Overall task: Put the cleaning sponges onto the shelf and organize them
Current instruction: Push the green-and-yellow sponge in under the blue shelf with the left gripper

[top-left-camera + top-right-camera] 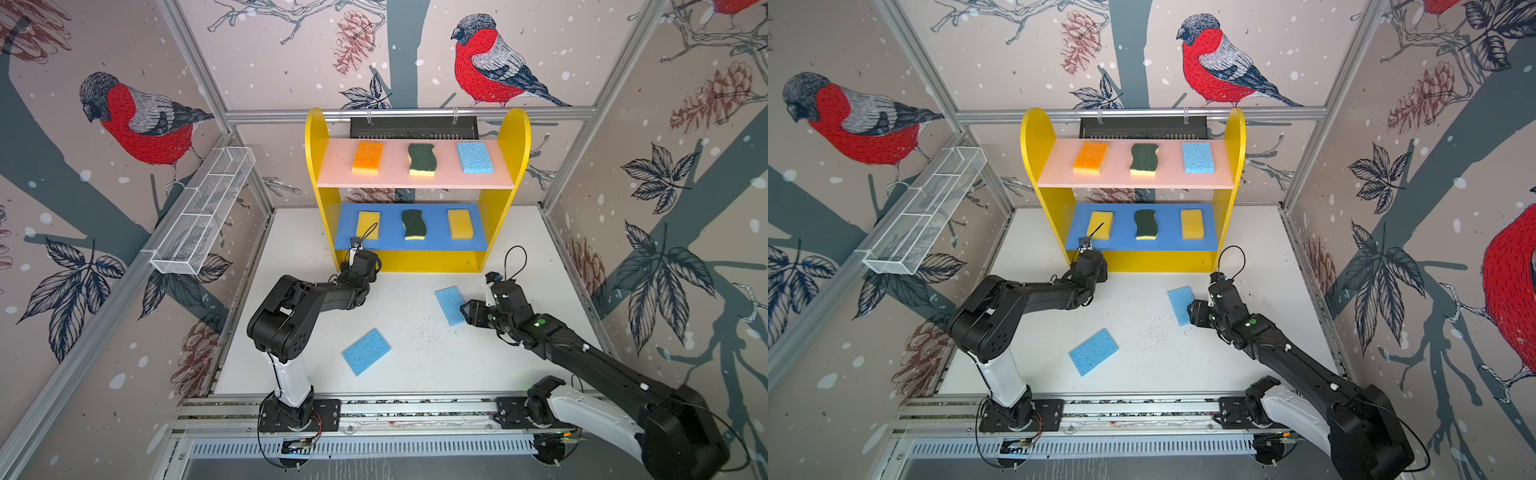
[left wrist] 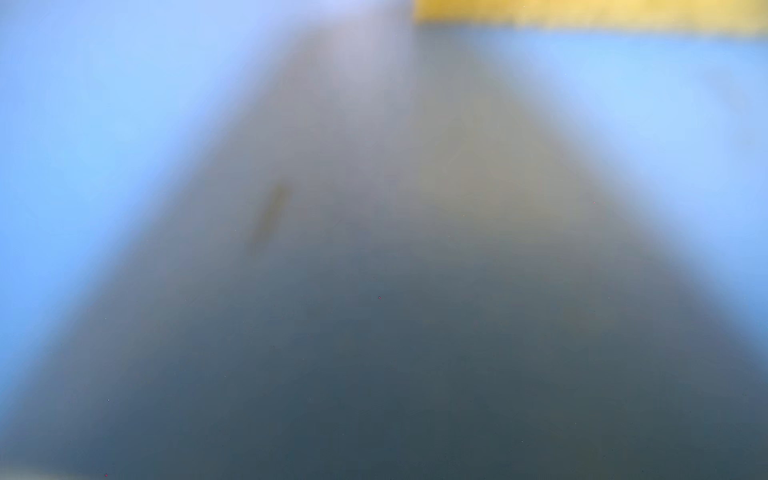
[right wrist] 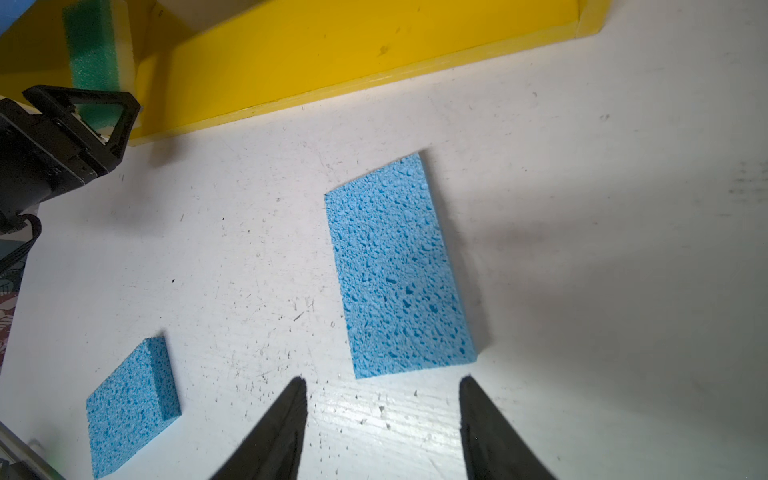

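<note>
The shelf stands at the back of the table. Its pink board holds an orange sponge, a wavy scourer and a light blue sponge. Its blue board holds a yellow sponge, a scourer and another yellow sponge. My left wrist is at the front of the shelf. In the right wrist view my left gripper is at a green sponge on the yellow base; its grip is unclear, and the left wrist view is all blur. Two light blue sponges lie on the table. My right gripper is open just short of the nearer one.
A white wire-mesh basket hangs on the left wall. A black box sits behind the shelf's top. Both arm bases stand on a rail along the table's front edge. Frame posts and walls close in the sides.
</note>
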